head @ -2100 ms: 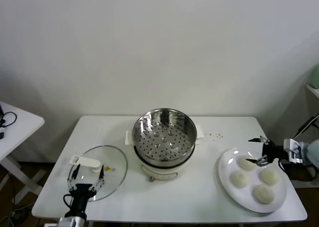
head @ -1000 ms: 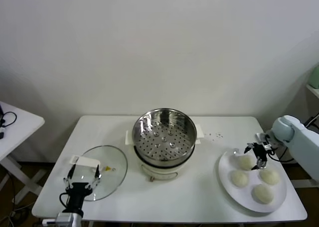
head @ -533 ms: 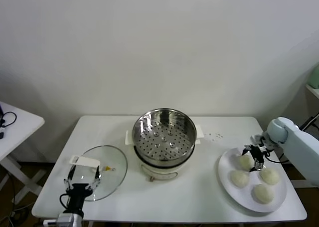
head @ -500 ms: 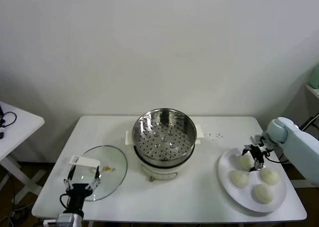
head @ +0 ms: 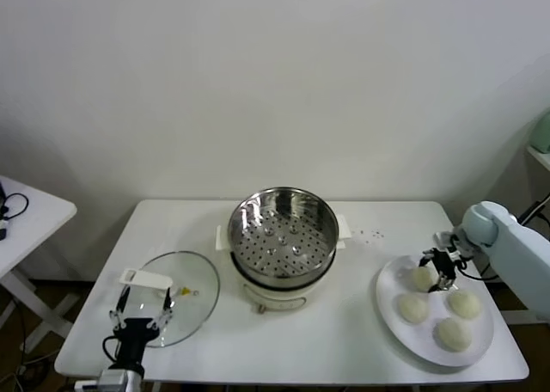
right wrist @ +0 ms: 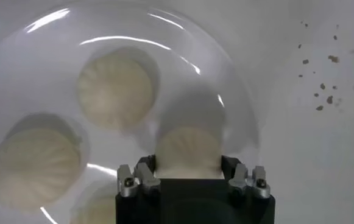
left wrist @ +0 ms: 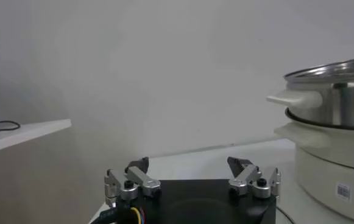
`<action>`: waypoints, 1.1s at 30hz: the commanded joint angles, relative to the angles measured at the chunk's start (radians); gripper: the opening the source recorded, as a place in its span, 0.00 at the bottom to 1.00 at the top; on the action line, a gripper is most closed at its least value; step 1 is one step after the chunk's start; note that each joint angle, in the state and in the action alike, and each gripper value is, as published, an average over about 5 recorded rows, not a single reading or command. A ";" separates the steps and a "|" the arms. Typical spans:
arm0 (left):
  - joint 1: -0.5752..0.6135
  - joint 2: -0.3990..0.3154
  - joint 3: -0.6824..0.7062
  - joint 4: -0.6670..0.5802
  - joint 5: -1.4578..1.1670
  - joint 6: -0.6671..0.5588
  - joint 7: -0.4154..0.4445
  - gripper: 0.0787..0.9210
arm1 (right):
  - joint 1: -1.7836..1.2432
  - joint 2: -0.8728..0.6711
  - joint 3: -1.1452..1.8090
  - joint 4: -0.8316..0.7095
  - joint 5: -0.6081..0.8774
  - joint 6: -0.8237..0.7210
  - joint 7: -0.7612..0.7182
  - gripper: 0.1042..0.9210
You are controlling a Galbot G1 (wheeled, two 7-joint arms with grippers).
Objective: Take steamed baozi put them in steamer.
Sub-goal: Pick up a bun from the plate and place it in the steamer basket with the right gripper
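Four cream-white baozi lie on the large white plate [head: 387,302] at the table's right. My right gripper [head: 438,270] is down over the back-left baozi [head: 422,278], closed on it, with one finger on each side of it. In the right wrist view this baozi [right wrist: 189,152] sits between the fingers of the right gripper [right wrist: 187,167], and three others [right wrist: 114,90] [right wrist: 33,167] lie farther off. The steamer [head: 284,237] stands at the table's middle, its perforated tray bare. My left gripper [head: 137,310] is open and empty at the front left.
A flat glass lid [head: 185,293] with a white handle lies left of the steamer, just beyond the left gripper. The steamer's side [left wrist: 341,103] shows in the left wrist view. A small side table [head: 26,211] stands at the far left. Dark specks [head: 374,234] dot the table behind the plate.
My right arm swung in from the right and lowered its gripper over the back-left baozi; in the last half second it has barely shifted. The left arm drew back slightly.
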 commanded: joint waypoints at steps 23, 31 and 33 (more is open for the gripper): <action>0.017 0.002 0.003 -0.031 0.011 0.018 0.005 0.88 | 0.738 0.176 -0.482 0.369 -0.004 0.299 -0.005 0.75; 0.014 0.004 0.001 -0.034 0.011 0.025 0.006 0.88 | 0.722 0.377 -0.496 0.379 -0.094 0.347 0.009 0.76; 0.015 0.005 0.001 -0.037 0.011 0.026 0.006 0.88 | 0.696 0.431 -0.493 0.359 -0.126 0.357 0.011 0.76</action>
